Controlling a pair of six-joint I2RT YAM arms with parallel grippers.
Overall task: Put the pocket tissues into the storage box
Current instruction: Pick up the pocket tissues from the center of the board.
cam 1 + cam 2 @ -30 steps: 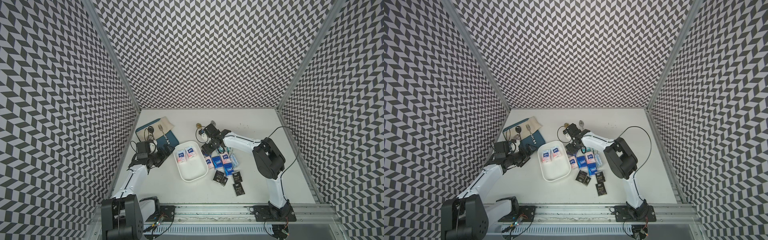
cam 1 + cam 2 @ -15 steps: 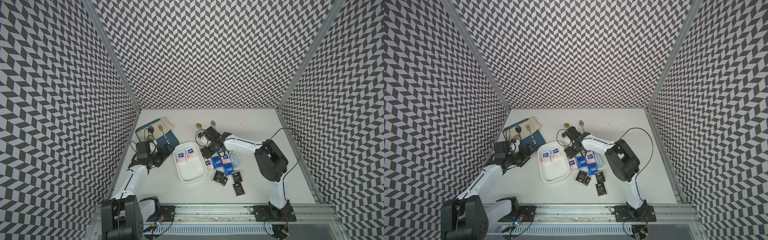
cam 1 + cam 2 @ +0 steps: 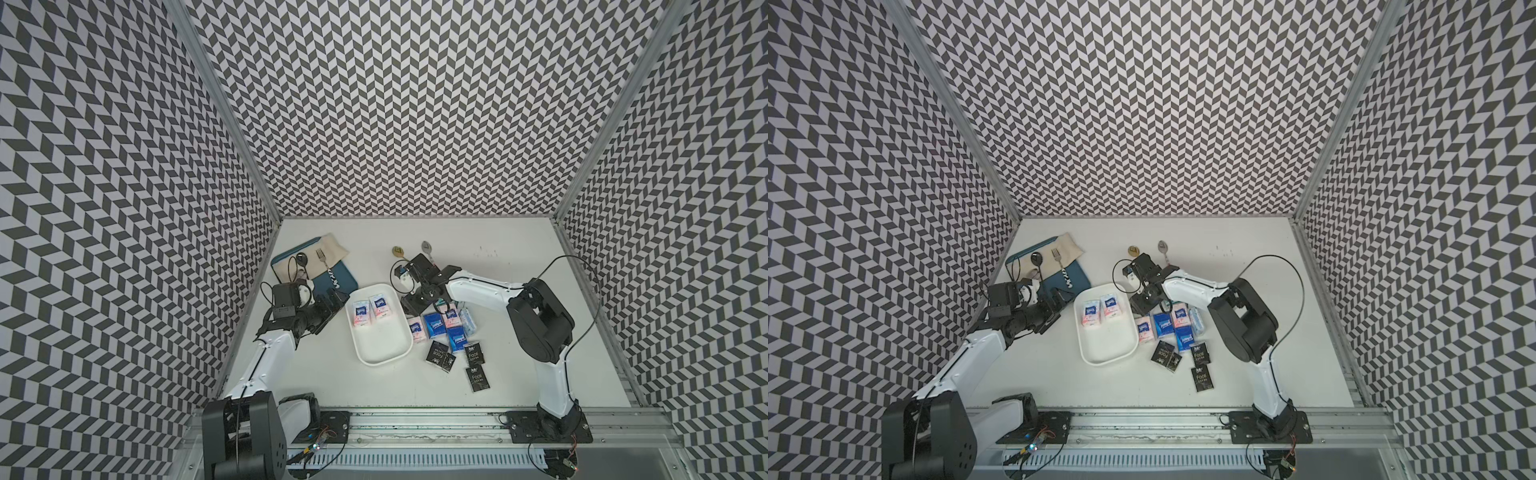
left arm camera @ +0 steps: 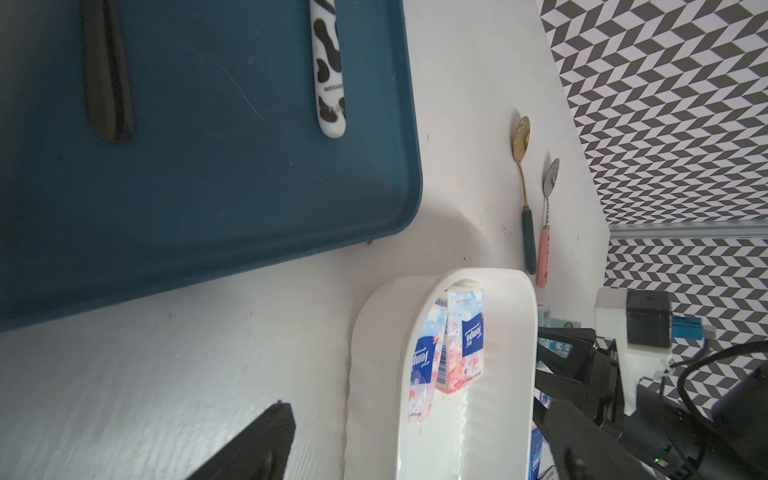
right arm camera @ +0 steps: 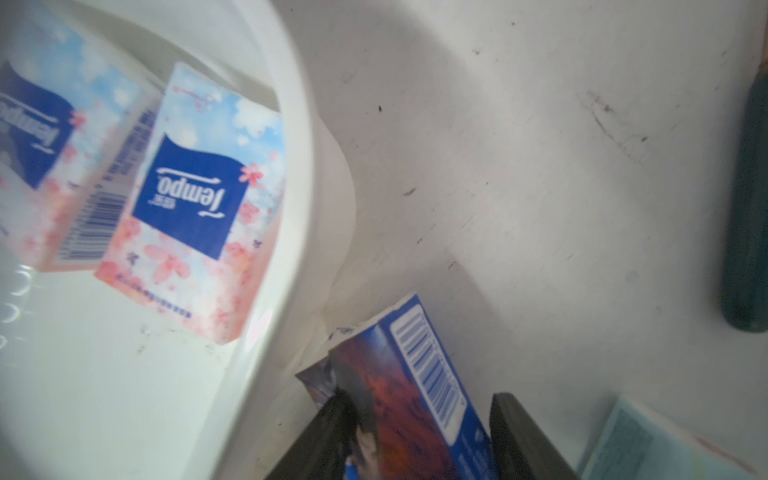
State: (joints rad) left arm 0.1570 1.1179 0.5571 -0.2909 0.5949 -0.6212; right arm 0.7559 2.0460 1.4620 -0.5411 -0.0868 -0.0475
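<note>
The storage box (image 3: 380, 343) sat mid-table with only two white-pink packets (image 3: 360, 314) flat inside. The rest of the pocket tissues (image 3: 446, 332) were bunched on the table right beside its wall on the right arm's side, short hops I'd guess. The left gripper (image 3: 330, 309) hung open and empty by the teal tray (image 3: 336, 278), probably keeping clear, while the right gripper (image 5: 419, 405) sat low by the box wall, jaws partly closed against both sides of a blue packet (image 5: 415, 361), which looked like a grip ready to lift.
</note>
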